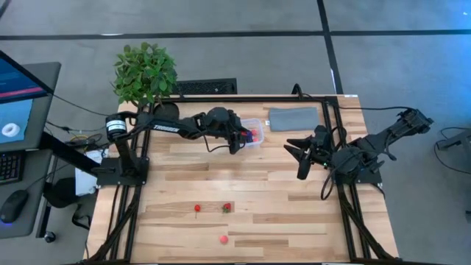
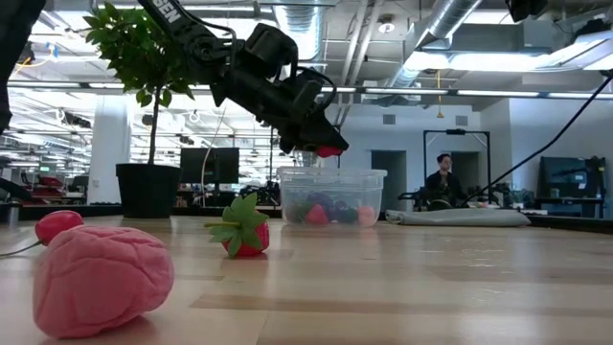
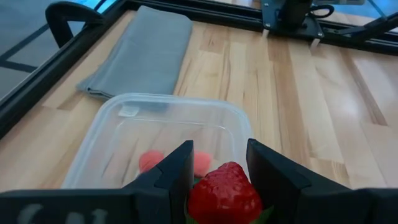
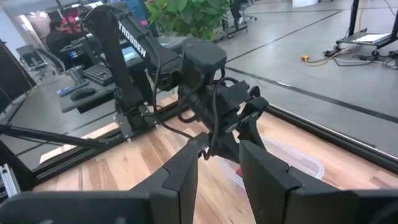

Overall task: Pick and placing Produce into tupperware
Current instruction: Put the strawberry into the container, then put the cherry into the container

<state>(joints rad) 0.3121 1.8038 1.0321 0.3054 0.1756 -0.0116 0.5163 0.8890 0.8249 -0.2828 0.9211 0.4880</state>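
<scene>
Holding a red toy strawberry (image 3: 224,193) clamped between its jaws, the left gripper (image 2: 321,144) hangs above the small clear plastic tupperware (image 1: 252,132) near the bench's far edge. Next, probably: release. The right gripper (image 1: 302,158), empty, jaws near together, waits at the right edge.

Potted plant (image 1: 144,72) and grey pad (image 1: 293,118) on table (image 1: 243,184).
</scene>
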